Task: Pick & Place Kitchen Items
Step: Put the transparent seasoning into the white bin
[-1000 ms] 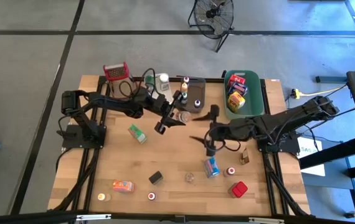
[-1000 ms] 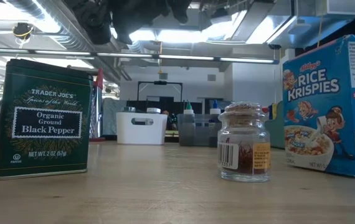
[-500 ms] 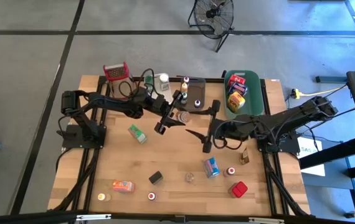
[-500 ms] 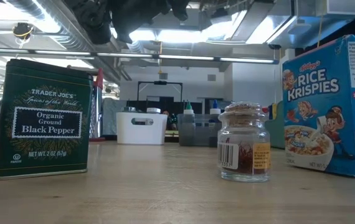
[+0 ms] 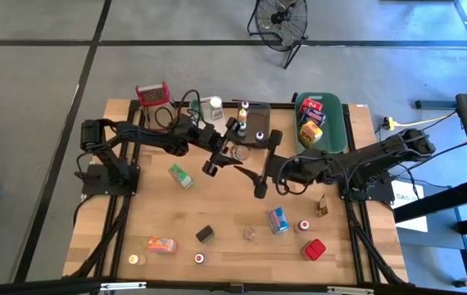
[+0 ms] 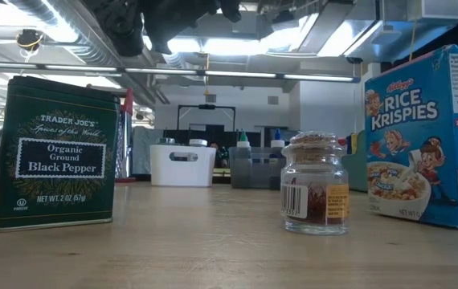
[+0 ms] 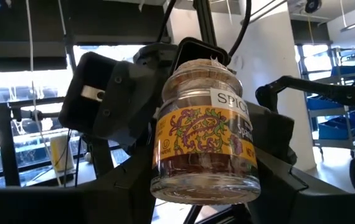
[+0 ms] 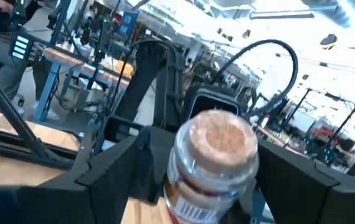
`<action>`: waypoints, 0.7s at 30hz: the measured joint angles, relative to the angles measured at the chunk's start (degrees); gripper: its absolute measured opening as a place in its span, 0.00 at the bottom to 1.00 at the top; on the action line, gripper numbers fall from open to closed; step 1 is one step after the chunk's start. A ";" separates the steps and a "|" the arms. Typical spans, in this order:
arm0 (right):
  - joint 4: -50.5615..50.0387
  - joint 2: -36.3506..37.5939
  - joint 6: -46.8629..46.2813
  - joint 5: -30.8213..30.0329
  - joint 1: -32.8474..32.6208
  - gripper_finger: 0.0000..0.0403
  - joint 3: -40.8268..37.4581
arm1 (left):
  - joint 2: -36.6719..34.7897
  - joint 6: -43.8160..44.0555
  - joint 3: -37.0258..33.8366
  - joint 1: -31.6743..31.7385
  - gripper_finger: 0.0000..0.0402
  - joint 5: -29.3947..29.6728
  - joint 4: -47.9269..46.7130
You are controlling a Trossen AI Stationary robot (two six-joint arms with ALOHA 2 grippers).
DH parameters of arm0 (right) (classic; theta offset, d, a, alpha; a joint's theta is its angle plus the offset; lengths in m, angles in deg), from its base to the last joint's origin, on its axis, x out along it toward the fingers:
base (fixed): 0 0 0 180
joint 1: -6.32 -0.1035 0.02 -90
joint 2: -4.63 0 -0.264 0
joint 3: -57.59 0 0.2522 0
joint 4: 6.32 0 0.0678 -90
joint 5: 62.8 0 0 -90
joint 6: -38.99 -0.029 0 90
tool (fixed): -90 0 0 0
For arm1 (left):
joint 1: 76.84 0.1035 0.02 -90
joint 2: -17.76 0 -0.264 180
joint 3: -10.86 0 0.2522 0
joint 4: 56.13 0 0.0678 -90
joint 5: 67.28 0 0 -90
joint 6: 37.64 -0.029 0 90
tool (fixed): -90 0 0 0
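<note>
From above, the left gripper (image 5: 227, 153) hangs over the table's middle, clamped on a small spice jar (image 5: 240, 152). The right gripper (image 5: 265, 161) faces it from just beside, fingers spread wide around the jar. A green tub (image 5: 339, 123) sits at the far right edge.

At table height, a black pepper tin (image 6: 55, 152), a small jar of red spice (image 6: 316, 183) and a Rice Krispies box (image 6: 427, 135) stand on the wood.

The left wrist camera shows the spice jar (image 7: 203, 134) gripped between its dark fingers (image 7: 124, 183).

The right wrist camera shows the jar's cork-coloured lid (image 8: 219, 139) between the parted fingers (image 8: 119, 159).
</note>
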 joint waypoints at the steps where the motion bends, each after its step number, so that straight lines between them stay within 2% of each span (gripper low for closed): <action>1: 0.17 0.00 0.23 0.03 0.00 0.76 0.00 | 0.00 0.00 0.00 0.00 0.47 0.00 -0.06; 10: 0.44 0.00 -1.62 3.15 1.69 0.76 0.00 | 0.00 -0.85 0.00 0.01 0.47 0.07 0.32; 15: 0.36 0.00 -3.06 7.23 2.95 0.76 -0.02 | -0.03 -0.90 0.02 0.00 0.47 0.22 1.25; 21: 0.47 0.00 -3.88 7.57 3.78 0.73 -0.02 | -0.07 -1.42 0.04 -0.63 0.47 0.30 1.68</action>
